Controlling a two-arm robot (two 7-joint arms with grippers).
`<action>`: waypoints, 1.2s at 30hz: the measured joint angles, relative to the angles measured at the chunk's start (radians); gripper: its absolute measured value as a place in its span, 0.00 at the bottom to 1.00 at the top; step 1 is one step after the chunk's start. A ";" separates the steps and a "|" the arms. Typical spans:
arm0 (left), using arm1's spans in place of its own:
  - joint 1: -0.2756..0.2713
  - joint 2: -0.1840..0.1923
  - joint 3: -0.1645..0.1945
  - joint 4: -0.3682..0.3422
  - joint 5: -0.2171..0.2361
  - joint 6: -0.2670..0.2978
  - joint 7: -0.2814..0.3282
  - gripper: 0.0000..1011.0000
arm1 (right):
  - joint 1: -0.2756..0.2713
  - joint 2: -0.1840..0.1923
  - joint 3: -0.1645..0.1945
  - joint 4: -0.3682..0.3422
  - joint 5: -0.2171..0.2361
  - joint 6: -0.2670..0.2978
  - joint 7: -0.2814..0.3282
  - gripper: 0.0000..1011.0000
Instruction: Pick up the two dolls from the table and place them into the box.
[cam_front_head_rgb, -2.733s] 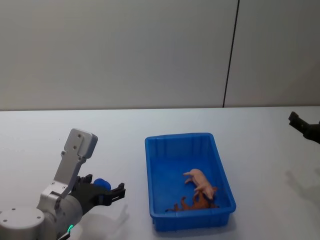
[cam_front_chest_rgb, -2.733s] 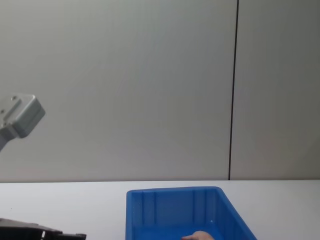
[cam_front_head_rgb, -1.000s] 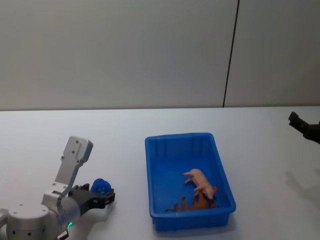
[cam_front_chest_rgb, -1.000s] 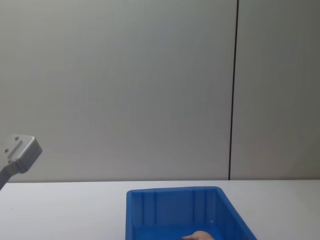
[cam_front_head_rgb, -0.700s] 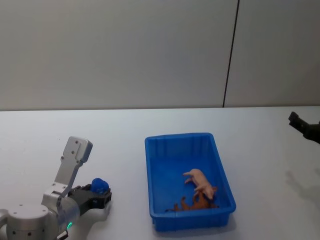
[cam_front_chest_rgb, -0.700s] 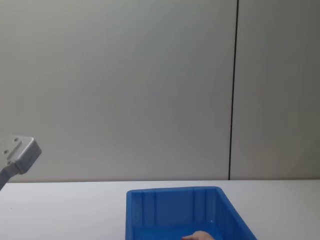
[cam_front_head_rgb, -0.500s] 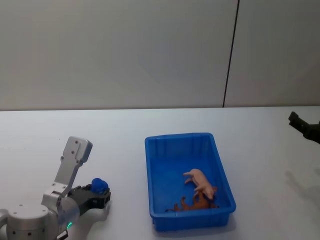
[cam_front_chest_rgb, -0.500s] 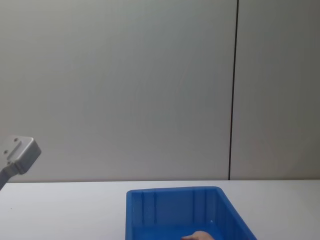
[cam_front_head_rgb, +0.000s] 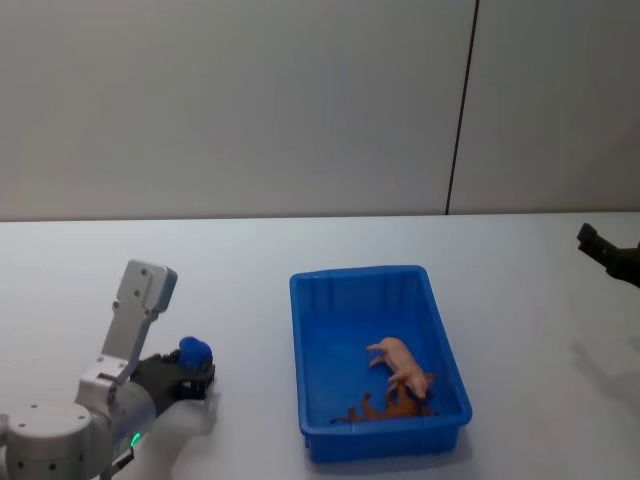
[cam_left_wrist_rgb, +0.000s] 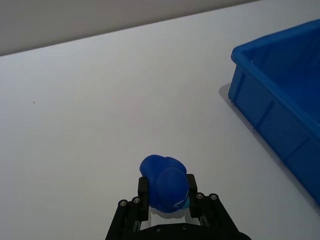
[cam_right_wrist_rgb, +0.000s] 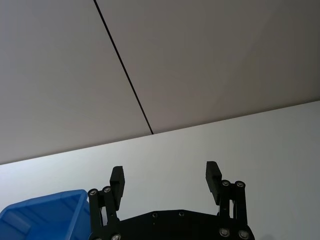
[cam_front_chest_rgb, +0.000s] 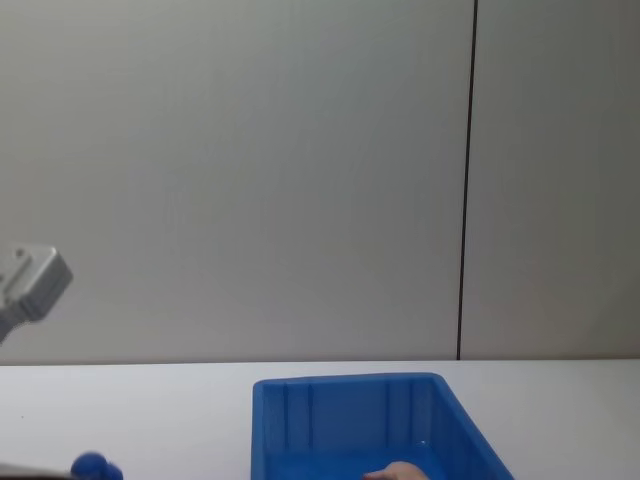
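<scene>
The blue box (cam_front_head_rgb: 360, 272) stands on the white table (cam_front_head_rgb: 250, 250) at centre. Inside it lie the two dolls: a pale pink one (cam_front_head_rgb: 405, 365) and, against the near wall, a brown one (cam_front_head_rgb: 385, 408). My left gripper (cam_front_head_rgb: 195, 368) is left of the box, shut on a small rounded blue toy (cam_front_head_rgb: 194, 351). The left wrist view shows that blue toy (cam_left_wrist_rgb: 165, 182) pinched between the fingers against bare table. At the far right edge my right gripper (cam_front_head_rgb: 600, 250) hovers; its wrist view shows the gripper (cam_right_wrist_rgb: 165, 177) open with nothing in it.
The chest view shows the box's far wall (cam_front_chest_rgb: 350, 383), the top of the pink doll (cam_front_chest_rgb: 397, 471) and the blue toy (cam_front_chest_rgb: 93, 467) at the lower left. A grey wall with a dark vertical seam stands behind the table.
The left gripper, open around the blue toy 2.7 s ago, has shut on it, then drawn slightly left and forward; the toy now comes into the chest view. The right arm has not moved.
</scene>
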 joint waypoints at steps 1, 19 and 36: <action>0.001 0.001 -0.001 -0.003 0.000 -0.003 0.001 0.43 | 0.000 0.000 0.000 0.000 0.000 0.000 0.000 0.99; -0.015 0.014 -0.021 -0.096 0.025 -0.113 -0.085 0.32 | 0.000 0.000 0.000 0.000 0.000 0.000 0.000 0.99; -0.069 0.000 -0.004 -0.104 0.079 -0.130 -0.314 0.22 | 0.000 0.000 0.000 0.000 0.000 0.000 0.000 0.99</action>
